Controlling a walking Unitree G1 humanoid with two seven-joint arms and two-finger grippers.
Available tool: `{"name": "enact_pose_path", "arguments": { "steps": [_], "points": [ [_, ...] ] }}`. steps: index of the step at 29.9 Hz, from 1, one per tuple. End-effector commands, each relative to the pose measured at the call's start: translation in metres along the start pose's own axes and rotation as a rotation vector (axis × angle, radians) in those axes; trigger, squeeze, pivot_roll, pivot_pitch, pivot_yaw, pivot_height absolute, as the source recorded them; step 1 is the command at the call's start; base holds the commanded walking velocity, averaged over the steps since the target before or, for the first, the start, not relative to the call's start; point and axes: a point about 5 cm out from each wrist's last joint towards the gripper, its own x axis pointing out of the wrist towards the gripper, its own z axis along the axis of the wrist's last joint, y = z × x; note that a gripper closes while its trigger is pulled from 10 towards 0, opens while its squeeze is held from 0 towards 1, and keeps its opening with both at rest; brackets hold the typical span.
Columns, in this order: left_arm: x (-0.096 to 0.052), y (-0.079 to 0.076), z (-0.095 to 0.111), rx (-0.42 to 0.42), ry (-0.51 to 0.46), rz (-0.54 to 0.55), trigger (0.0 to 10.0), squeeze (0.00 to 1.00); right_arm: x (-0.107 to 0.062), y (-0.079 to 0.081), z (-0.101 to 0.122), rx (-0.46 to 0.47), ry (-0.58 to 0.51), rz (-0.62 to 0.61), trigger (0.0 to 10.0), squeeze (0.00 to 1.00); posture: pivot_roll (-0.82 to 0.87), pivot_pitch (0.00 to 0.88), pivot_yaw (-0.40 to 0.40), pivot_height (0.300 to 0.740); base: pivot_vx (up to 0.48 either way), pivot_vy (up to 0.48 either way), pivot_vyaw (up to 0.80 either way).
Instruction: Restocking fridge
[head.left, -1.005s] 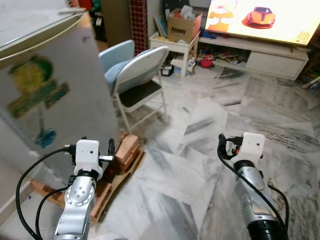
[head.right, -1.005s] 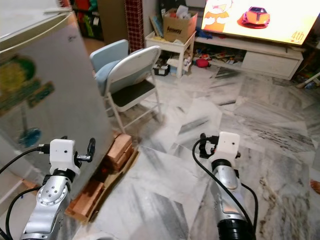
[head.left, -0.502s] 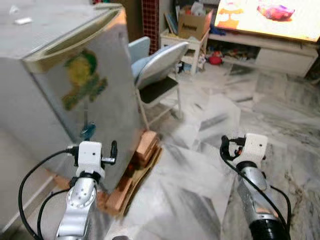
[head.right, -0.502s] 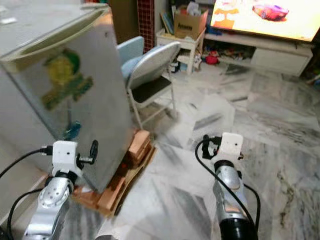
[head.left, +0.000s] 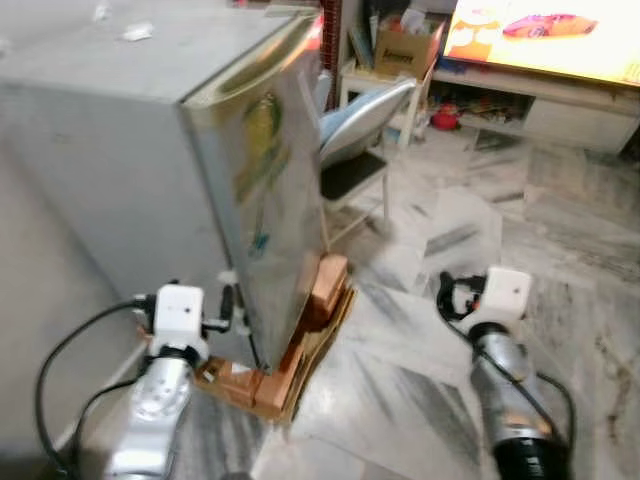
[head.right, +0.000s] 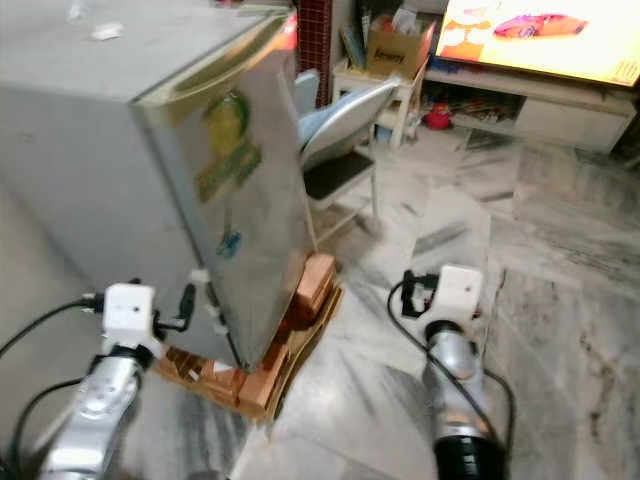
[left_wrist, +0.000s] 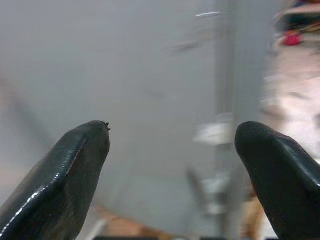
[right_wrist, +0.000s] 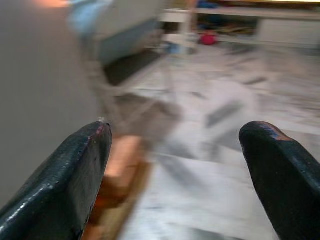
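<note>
A grey fridge (head.left: 200, 170), its door closed, is being seen on the left, standing on bricks (head.left: 300, 340) over the marble floor (head.left: 420, 380). The left gripper (left_wrist: 172, 165) is being held just beside its lower corner, with jaws wide and empty. The right gripper (right_wrist: 175, 170) is being held over the floor, also wide and empty. A folding chair (head.left: 365, 130) is standing behind the fridge.

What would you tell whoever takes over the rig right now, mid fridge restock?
Left claw: open, empty, held low close to the fridge side near its front corner.
Right claw: open, empty, held over the marble floor.
The fridge stands on wooden blocks, door shut; a folding chair sits just beyond it.
Done: nothing stocked yet. No groceries can be made out.
Left: face the door, open it, fetch items and load them.
</note>
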Motion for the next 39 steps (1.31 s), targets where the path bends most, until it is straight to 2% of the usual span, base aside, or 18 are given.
{"name": "enact_pose_path", "arguments": {
  "steps": [1, 19, 29, 39],
  "points": [
    [0.0013, -0.0078, 0.0041, -0.001, -0.019, -0.025, 10.0, 0.0, 0.0021, -0.0117, 0.0084, -0.021, -0.029, -0.042, 10.0, 0.0, 0.04, 0.0, -0.016, 0.74, 0.0, 0.0, 0.0],
    [0.0028, -0.0124, 0.0055, -0.01, -0.031, -0.051, 10.0, 0.0, 0.003, -0.0097, 0.0059, -0.009, -0.007, -0.047, 10.0, 0.0, 0.04, 0.0, -0.016, 0.74, 0.0, 0.0, -0.07],
    [0.0041, -0.0105, 0.0049, -0.01, -0.029, -0.048, 10.0, 0.0, 0.0024, -0.0099, 0.0057, -0.013, -0.008, -0.045, 10.0, 0.0, 0.03, 0.0, -0.018, 0.74, 0.0, 0.287, -0.67],
    [0.0049, -0.0142, 0.0029, -0.014, -0.019, -0.061, 10.0, 0.0, 0.0027, -0.0102, 0.0067, -0.026, -0.011, -0.045, 10.0, 0.0, 0.03, 0.0, -0.019, 0.74, 0.0, 0.214, 0.0]
  ]
}}
